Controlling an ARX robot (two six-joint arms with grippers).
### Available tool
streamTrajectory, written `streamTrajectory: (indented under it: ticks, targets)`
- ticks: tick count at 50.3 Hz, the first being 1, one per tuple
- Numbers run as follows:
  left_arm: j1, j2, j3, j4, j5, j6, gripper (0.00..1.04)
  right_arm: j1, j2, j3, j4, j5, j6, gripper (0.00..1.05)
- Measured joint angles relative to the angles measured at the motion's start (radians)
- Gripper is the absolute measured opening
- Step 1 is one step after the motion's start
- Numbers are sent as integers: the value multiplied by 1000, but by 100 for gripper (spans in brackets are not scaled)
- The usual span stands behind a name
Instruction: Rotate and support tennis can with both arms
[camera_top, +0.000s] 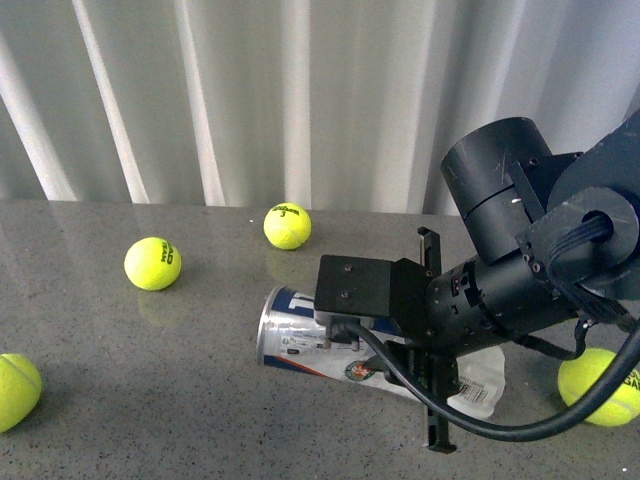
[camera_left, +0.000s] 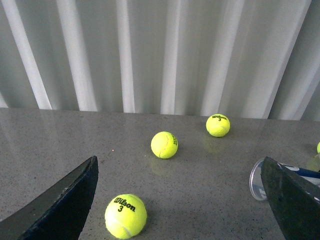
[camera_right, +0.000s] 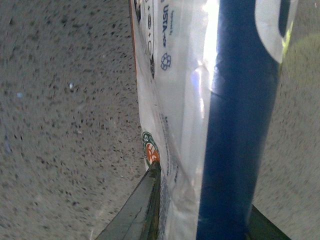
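Observation:
The tennis can (camera_top: 300, 338) lies on its side on the grey table, its metal rim facing left. The navy label and white text panel show close up on the tennis can (camera_right: 210, 100) in the right wrist view. My right gripper (camera_top: 433, 345) is shut on the can's middle, one finger above it and one below. Its fingers (camera_right: 142, 207) press on both sides of the tube. My left gripper (camera_left: 179, 158) is open and holds nothing, and the can's rim (camera_left: 256, 180) shows just inside its right finger (camera_left: 292, 200). The left arm is out of the front view.
Yellow tennis balls lie scattered on the table: one (camera_top: 152, 263) at the left, one (camera_top: 287, 226) at the back, one (camera_top: 15, 390) at the left edge, one (camera_top: 600, 385) behind the right arm. One ball (camera_left: 125, 216) sits ahead of the left fingers. A white curtain (camera_top: 300, 100) closes the back.

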Motion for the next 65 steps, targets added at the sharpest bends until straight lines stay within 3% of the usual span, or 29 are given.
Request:
streamTrajectory:
  ticks: [8,24,34,44,50,59,65]
  targets:
    - [0,0,0,0,0,0,98,-18,55,69,-19,-6,-208,14]
    - [0,0,0,0,0,0,98,-37,104,116,-64,-20,-266,11]
    - [0,0,0,0,0,0,98,-42,95,35,-3,-55,-245,51]
    - [0,0,0,0,0,0,98,-42,77,7,-8,-74,-199,77]
    - [0,0,0,0,0,0,98,-40,19,2,-44,-97,-142,100]
    - [0,0,0,0,0,0,98,-25,-64,2,-86,-154,-24,98]
    - [0,0,0,0,0,0,98,-18,-138,5,-97,-207,158,98]
